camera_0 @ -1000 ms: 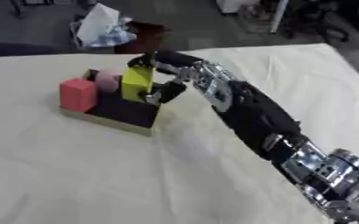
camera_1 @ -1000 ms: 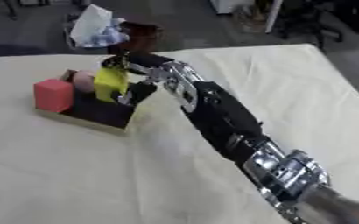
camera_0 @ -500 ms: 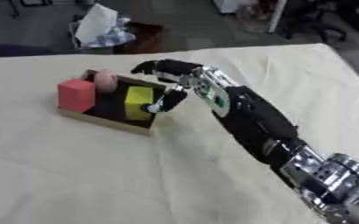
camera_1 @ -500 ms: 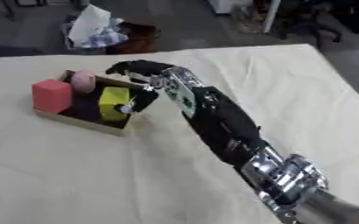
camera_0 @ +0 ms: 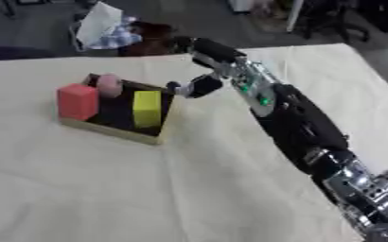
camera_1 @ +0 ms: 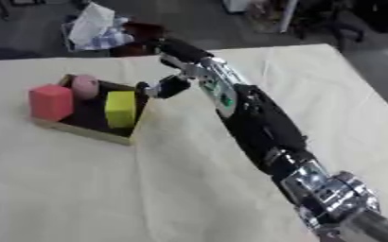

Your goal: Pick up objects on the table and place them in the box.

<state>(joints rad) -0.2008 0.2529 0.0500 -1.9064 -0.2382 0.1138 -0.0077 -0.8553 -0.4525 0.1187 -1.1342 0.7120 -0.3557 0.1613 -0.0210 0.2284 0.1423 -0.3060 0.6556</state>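
— What do we list first?

— The box [camera_0: 114, 130], a shallow tan tray with a dark floor, lying askew on the cream table cloth [camera_0: 106, 189] toward the left of the table. In it we count three items: a yellow block [camera_0: 147, 108] standing upright near the box's right wall, a red block [camera_0: 78, 101] at its left edge, and a pink rounded piece [camera_0: 108, 84] at the far side, just beside the red block.

— And the hand?

— We record the right hand [camera_0: 199, 81], black, at the end of an arm that comes in from the lower right corner. It hovers just beside the box's right rim, above the cloth. Its fingers are relaxed and apart, holding nothing; the thumb tip points toward the box without touching the yellow block.

— The left hand?

— We see it in neither view.

— Anything beyond the table?

— A pale crumpled bundle [camera_0: 102, 26] on the floor past the far edge.
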